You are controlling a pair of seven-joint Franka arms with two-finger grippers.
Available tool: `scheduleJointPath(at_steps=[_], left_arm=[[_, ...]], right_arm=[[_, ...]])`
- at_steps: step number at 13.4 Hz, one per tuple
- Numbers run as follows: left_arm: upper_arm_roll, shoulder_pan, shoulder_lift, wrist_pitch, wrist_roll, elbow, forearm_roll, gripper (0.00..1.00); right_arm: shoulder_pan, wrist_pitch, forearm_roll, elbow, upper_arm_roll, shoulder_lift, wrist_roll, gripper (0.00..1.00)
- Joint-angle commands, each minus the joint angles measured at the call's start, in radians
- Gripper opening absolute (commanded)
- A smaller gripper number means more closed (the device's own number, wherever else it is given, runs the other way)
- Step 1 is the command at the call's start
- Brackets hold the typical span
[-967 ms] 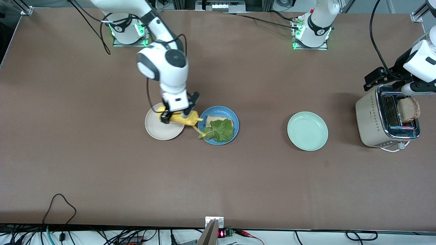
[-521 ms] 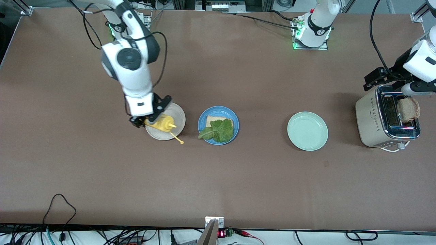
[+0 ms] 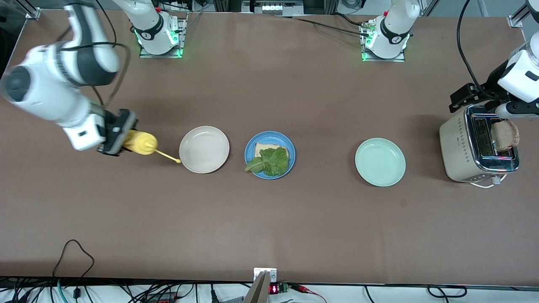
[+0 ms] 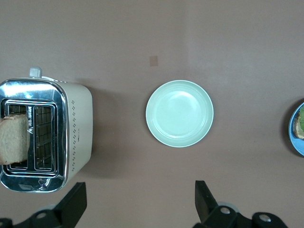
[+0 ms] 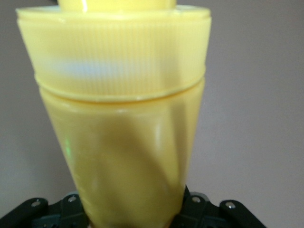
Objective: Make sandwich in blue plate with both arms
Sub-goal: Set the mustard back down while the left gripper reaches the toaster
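right claw (image 3: 120,136) grips the tilted yellow squeeze bottle (image 3: 140,142); it might drip on the counter (image 3: 269,219). left claw (image 4: 137,202) wide above the toaster (image 3: 476,147).

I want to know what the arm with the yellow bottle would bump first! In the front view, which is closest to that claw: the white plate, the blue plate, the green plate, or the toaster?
The right claw holds the yellow bottle at the right arm's end.
1. White plate, beside the bottle's nozzle.
2. Blue plate, mid-table, with toast and lettuce.
3. Green plate, toward the left arm's end.
4. Toaster, at the left arm's end.
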Motion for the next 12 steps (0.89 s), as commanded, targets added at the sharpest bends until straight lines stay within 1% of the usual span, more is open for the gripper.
scheduleJointPath(at_steps=[1, 2, 3, 5, 7, 9, 10, 12], left_arm=[[-0.004, 0.006, -0.009, -0.008, 0.015, -0.011, -0.005, 1.00], [-0.003, 0.006, 0.001, 0.002, 0.015, -0.005, -0.002, 1.00], [0.010, 0.011, 0.033, 0.006, 0.021, 0.022, -0.002, 1.00], [0.013, 0.069, 0.128, 0.007, 0.070, 0.094, 0.011, 1.00], [0.013, 0.141, 0.210, 0.007, 0.143, 0.154, 0.025, 1.00], [0.013, 0.198, 0.251, 0.033, 0.216, 0.159, 0.027, 1.00], [0.013, 0.236, 0.288, 0.062, 0.280, 0.159, 0.027, 1.00], [0.011, 0.313, 0.342, 0.075, 0.393, 0.159, 0.022, 1.00]], right_arm=[[-0.138, -0.033, 0.110, -0.024, 0.026, -0.011, -0.251, 0.00], [-0.178, -0.049, 0.145, -0.024, 0.026, 0.008, -0.337, 0.00], [-0.219, -0.061, 0.191, -0.024, 0.026, 0.031, -0.421, 0.00], [-0.288, -0.082, 0.280, -0.026, 0.024, 0.089, -0.592, 0.00], [-0.331, -0.083, 0.360, -0.033, 0.024, 0.135, -0.739, 0.00], [-0.360, -0.084, 0.431, -0.041, 0.024, 0.178, -0.868, 0.00], [-0.382, -0.084, 0.462, -0.041, 0.024, 0.213, -0.926, 0.00], [-0.414, -0.090, 0.523, -0.039, 0.024, 0.276, -1.022, 0.00]])
